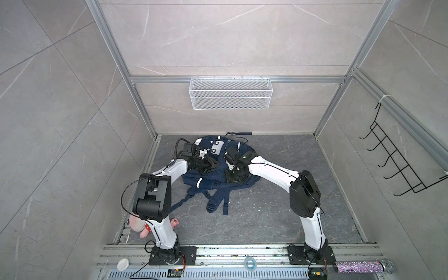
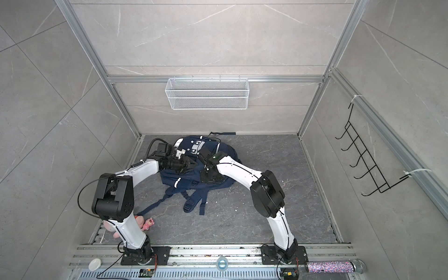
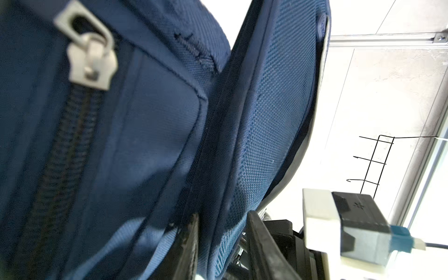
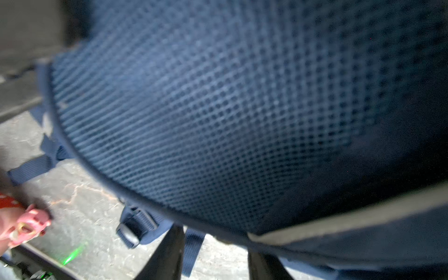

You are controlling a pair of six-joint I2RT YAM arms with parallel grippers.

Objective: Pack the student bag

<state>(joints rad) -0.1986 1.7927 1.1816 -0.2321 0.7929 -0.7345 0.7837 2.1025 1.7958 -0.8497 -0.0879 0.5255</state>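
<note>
Far along the bench [image 1: 278,218], left claw [image 3: 221,232] clamps the navy fabric student bag [image 1: 213,180]; whether right claw [image 4: 214,242] grips cannot be told.

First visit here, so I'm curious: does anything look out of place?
A pink plush toy lies half hidden by the left arm, at the floor's edge, well apart from the student bag.
</note>
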